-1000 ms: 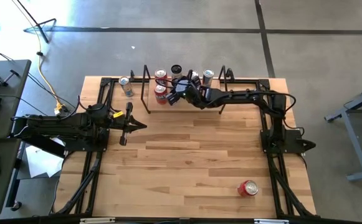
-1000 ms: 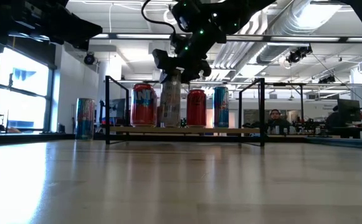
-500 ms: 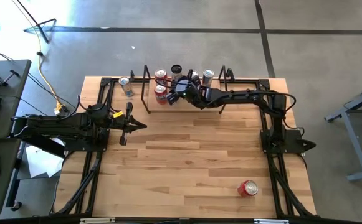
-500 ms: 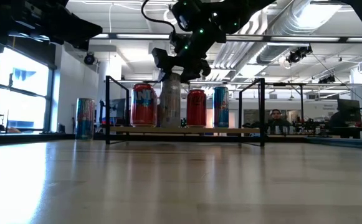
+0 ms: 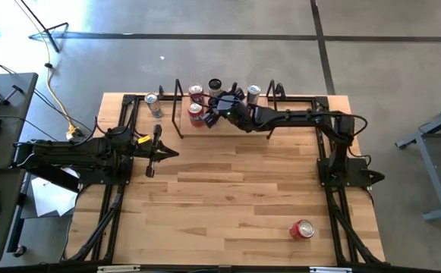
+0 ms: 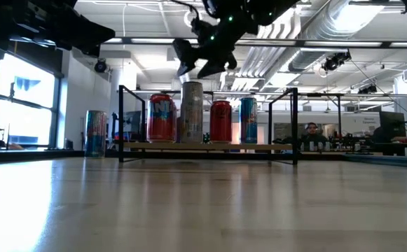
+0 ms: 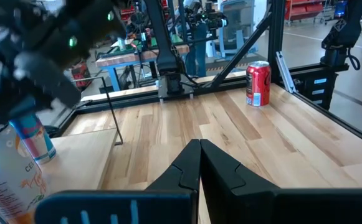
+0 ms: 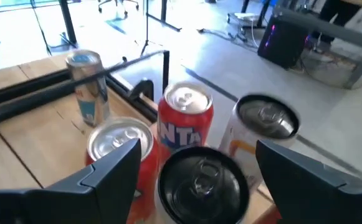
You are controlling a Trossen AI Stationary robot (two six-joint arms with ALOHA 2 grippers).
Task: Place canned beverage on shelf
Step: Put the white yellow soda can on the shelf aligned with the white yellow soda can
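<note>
A tall pale can with a black top [image 6: 192,112] stands upright on the shelf [image 6: 259,146] at the table's far edge, among two red cans [image 6: 162,117] and other cans. My right gripper [image 6: 195,68] hangs open just above it, touching nothing. In the right wrist view the black top [image 8: 199,180] lies below, between the spread fingers. My left gripper [image 5: 174,154] is shut and empty over the table's left half.
A blue and silver can [image 5: 153,105] stands on the table left of the shelf's black wire frame [image 5: 177,110]. A red can [image 5: 302,229] stands near the table's front right corner. The wood between the arms is bare. People sit in the room beyond [image 6: 308,131].
My right gripper has let go of the tall pale can's top and gone straight up, clear of it. The can stays upright on the shelf where it was.
</note>
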